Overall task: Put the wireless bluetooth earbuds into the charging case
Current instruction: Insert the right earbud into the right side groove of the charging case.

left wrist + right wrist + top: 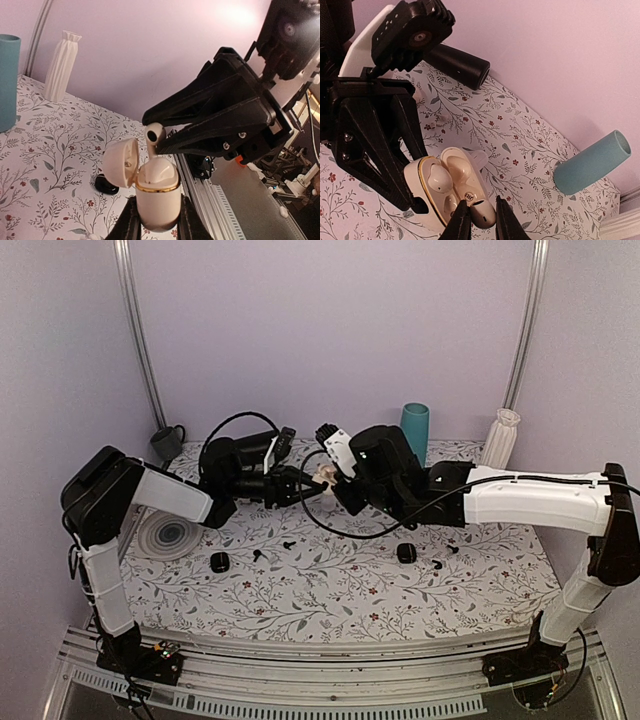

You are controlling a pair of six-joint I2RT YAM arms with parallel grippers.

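Mid-frame in the left wrist view, the left end effector (157, 225) clamps the open charging case (157, 187); the right end effector (479, 222) pinches a white earbud (155, 134) directly above its mouth, stem pointing down at it.

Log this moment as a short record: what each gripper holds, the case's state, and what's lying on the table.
left gripper: shut on the glossy cream charging case with a gold band
right gripper: shut on a small white stemmed earbud, at the case's opening
case lid: open, tipped aside
table: floral-patterned cloth with two small black rounded items, apart
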